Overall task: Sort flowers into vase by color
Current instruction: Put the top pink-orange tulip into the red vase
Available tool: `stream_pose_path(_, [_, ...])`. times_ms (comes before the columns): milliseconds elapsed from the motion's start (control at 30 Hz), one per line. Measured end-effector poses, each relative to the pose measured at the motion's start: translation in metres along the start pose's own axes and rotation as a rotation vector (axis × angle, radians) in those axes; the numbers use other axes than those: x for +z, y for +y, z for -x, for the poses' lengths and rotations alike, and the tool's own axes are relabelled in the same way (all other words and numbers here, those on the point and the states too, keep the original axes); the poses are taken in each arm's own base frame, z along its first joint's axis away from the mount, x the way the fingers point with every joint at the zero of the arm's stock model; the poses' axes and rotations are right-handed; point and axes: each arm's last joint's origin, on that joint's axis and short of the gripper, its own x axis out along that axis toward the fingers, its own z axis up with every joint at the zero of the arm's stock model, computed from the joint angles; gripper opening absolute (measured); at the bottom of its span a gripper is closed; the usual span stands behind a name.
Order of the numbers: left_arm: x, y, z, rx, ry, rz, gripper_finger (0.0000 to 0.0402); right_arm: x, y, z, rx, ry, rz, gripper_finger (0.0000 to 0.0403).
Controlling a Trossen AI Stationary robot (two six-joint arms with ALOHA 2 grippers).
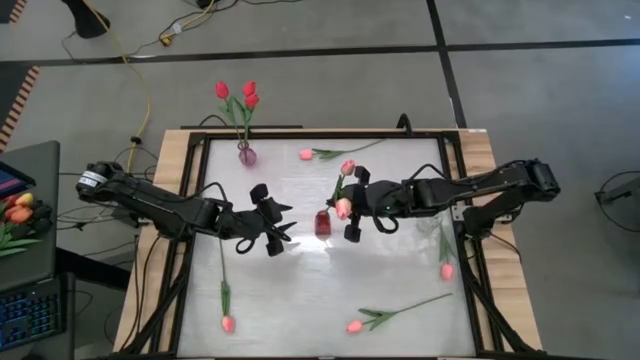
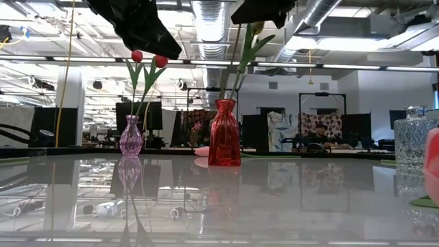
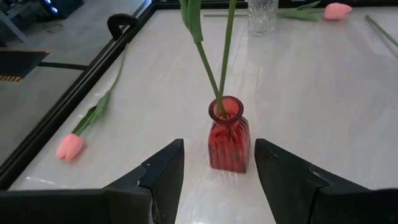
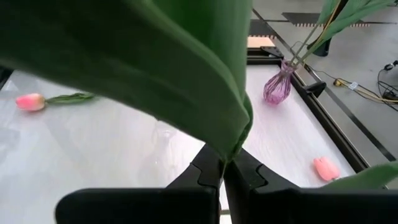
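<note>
Tulips are what you are sorting, and two of them already stand with their stems in the red vase (image 1: 322, 222) near the middle of the white table (image 1: 300, 290). Your right gripper (image 1: 352, 207) sits just beside that vase, its fingers pinched shut on a green stem (image 4: 231, 146); in its wrist view a broad green leaf (image 4: 155, 68) fills most of the frame above the closed fingertips. A pink tulip head (image 1: 343, 208) shows at that gripper in the high view, and another pink head (image 1: 347, 167) lies a little farther back along the same stems.

Your left gripper (image 1: 277, 236) hovers on the other side of the red vase, jaws spread and holding nothing. Its wrist view looks straight at the vase between the two dark fingers (image 3: 161, 174), with the two stems (image 3: 217, 68) rising out of the neck.

At the far edge you have the purple vase (image 1: 246, 155) with three red tulips (image 1: 240, 95) standing in it. Loose pink tulips still lie on the table: one near the purple vase (image 1: 306, 154), one at the right edge (image 1: 446, 270), one at the near left (image 1: 227, 323) and one at the near middle (image 1: 354, 326). A clear glass vase (image 2: 413, 140) stands at the right side of the low view.
</note>
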Motion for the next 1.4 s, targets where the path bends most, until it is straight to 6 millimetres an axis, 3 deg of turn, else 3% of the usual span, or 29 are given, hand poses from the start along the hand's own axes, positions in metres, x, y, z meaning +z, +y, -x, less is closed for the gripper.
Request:
stream_pose_path(867, [0.000,0.000,0.000,-0.001,-0.002,0.007,0.0185,-0.006,0.003,-0.001,0.029,0.055,-0.007,0.0037])
stream_pose_path(1033, [0.000,0.000,0.000,-0.002,-0.002,0.011,0.0185,-0.016,0.000,-0.006,0.025,0.075,-0.008,0.0038])
stream_pose_path(1300, [0.000,0.000,0.000,-0.003,-0.003,0.011,0.0185,-0.013,-0.003,-0.007,0.016,0.052,-0.018,0.0043])
stream_pose_path(1400, [0.000,0.000,0.000,-0.003,-0.003,0.012,0.0185,-0.017,-0.003,-0.017,0.015,0.064,-0.017,0.0050])
